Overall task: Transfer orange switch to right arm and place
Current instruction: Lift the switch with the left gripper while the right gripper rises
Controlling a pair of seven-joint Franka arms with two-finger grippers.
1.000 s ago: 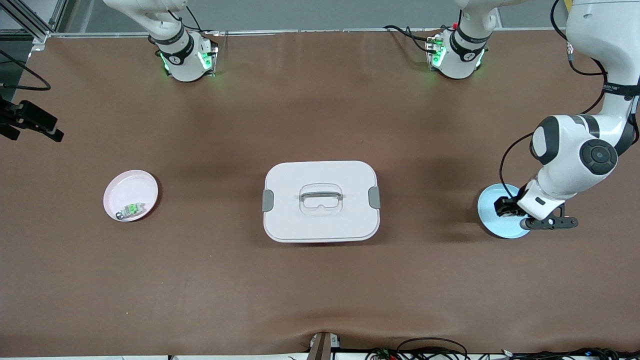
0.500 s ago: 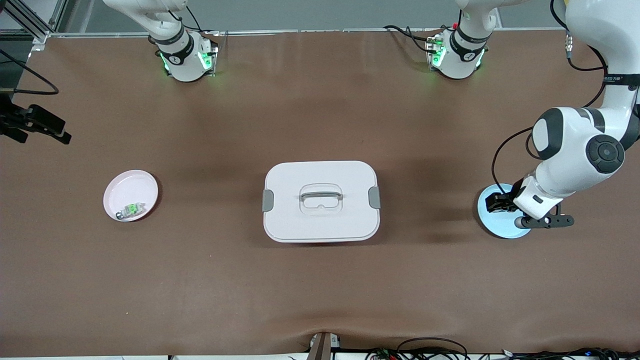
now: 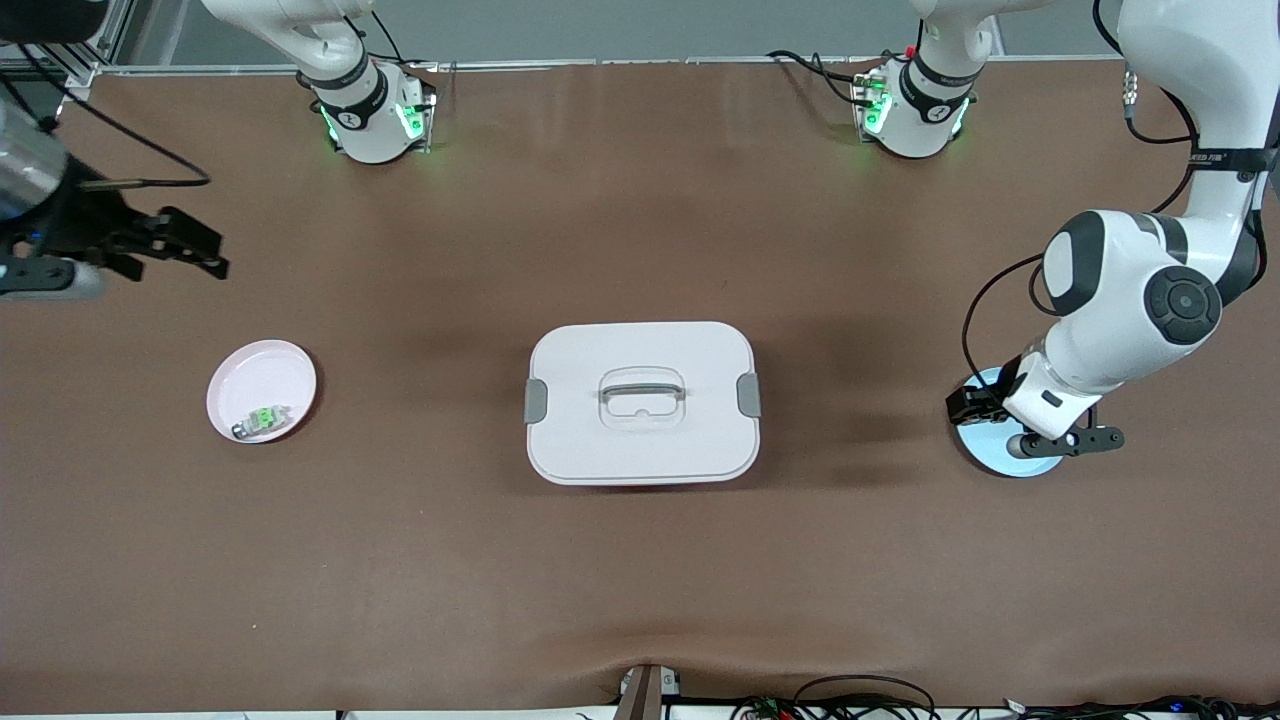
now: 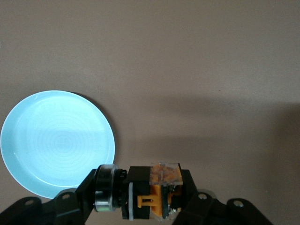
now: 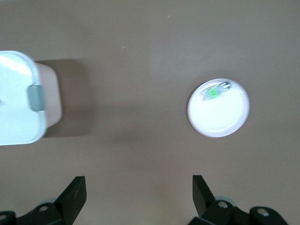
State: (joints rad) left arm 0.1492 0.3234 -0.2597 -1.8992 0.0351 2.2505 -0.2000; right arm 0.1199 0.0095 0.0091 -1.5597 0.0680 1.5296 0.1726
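The orange switch [image 4: 158,191], a small black block with an orange middle and a silver round end, is clamped crosswise in my left gripper [image 4: 143,194]. That left gripper [image 3: 968,405] hangs shut on it high above the edge of the light blue plate [image 3: 990,455], on the side toward the white box. In the left wrist view the blue plate [image 4: 56,140] lies bare. My right gripper [image 3: 188,245] hovers open over the table at the right arm's end, farther from the front camera than the pink plate. Nothing sits between its fingers [image 5: 75,192].
A white lidded box [image 3: 642,402] with a handle and grey latches stands mid-table. The pink plate [image 3: 265,372] at the right arm's end holds a green-and-white component [image 3: 262,420]. The right wrist view shows that plate [image 5: 220,117] and the box's end [image 5: 21,103].
My left gripper has risen and drifted toward the box with the switch, off the blue plate's middle. The right gripper has come in from the table's end toward the middle.
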